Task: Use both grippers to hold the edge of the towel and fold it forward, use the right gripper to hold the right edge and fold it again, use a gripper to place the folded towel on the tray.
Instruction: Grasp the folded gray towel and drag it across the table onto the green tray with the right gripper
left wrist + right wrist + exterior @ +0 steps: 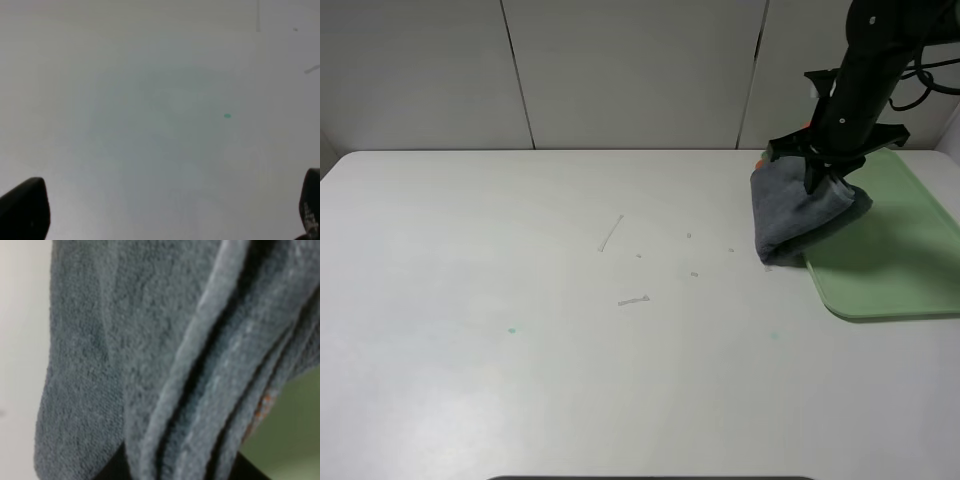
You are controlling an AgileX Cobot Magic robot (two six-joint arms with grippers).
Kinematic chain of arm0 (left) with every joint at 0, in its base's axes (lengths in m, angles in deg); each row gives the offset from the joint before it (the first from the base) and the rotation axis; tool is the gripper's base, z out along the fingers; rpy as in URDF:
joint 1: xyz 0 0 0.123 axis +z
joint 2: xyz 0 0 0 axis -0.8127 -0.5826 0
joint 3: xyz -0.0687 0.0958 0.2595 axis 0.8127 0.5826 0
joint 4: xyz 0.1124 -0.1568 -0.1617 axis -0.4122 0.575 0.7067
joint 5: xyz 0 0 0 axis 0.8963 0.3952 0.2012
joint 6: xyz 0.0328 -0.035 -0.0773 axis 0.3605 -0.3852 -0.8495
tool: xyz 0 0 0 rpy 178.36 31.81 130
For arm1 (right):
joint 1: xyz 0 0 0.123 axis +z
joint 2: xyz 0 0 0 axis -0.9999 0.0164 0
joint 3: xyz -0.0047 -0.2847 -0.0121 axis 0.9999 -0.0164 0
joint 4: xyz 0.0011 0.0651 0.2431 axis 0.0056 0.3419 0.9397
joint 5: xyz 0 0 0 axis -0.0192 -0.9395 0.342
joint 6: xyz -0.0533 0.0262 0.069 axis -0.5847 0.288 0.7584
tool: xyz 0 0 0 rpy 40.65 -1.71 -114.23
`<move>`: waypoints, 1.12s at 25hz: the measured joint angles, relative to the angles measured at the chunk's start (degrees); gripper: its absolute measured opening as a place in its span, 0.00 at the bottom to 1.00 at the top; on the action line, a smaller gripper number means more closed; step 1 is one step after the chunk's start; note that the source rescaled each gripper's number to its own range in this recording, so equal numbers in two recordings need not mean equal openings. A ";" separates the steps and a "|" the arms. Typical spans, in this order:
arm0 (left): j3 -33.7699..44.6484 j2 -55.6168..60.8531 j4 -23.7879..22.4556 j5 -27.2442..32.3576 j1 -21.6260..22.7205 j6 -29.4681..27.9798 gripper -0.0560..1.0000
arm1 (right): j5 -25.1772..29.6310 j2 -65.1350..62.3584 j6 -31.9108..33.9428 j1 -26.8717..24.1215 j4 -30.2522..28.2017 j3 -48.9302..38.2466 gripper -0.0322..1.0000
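Starting nearest, the left gripper [165, 220] is held spread over bare table [520, 380]. Farther off, the folded towel [790, 215] is pinched by the right gripper [817, 180], straddling the tray [900, 270] edge; it should be carried fully inward before release.

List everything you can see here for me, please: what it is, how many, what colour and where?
towel: one, grey-blue, folded, hanging from the right hand, partly over the tray's left edge.
tray: one, light green, right side of the table.
table: one, white, with a few small scraps near the middle.
wall panels: pale grey, behind the table.
right hand: one, black, shut on the towel.
left hand: black fingertips wide apart above bare table.
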 joint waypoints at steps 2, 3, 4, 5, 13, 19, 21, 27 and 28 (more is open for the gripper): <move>0.00 0.00 0.00 0.00 0.00 0.00 1.00 | -0.49 0.00 -0.81 -2.32 0.00 0.00 0.21; 0.00 0.00 0.00 0.00 0.00 0.00 1.00 | -0.83 0.00 -1.23 -3.33 0.00 0.00 0.21; 0.00 0.00 0.00 0.00 0.00 0.00 1.00 | -1.15 0.00 -1.70 -4.49 0.00 0.00 0.21; 0.00 0.00 0.00 0.00 0.00 0.00 1.00 | -1.41 0.00 -2.22 -5.43 0.00 0.00 0.21; 0.00 0.00 0.00 0.00 0.00 0.00 1.00 | -2.22 0.00 -4.87 -11.88 -0.30 0.00 0.21; 0.00 0.00 0.00 0.00 0.00 0.00 1.00 | -2.51 0.28 -6.16 -12.99 -0.52 0.00 0.21; 0.00 0.00 0.00 0.00 0.00 0.00 1.00 | -2.56 0.74 -6.95 -12.99 -0.58 0.00 0.21; 0.00 0.00 0.00 0.00 0.00 0.00 1.00 | -2.33 1.49 -7.29 -12.99 -0.52 0.00 0.21; 0.00 0.00 0.00 0.00 0.00 0.00 1.00 | -2.20 1.49 -7.29 -12.99 -0.64 0.00 0.22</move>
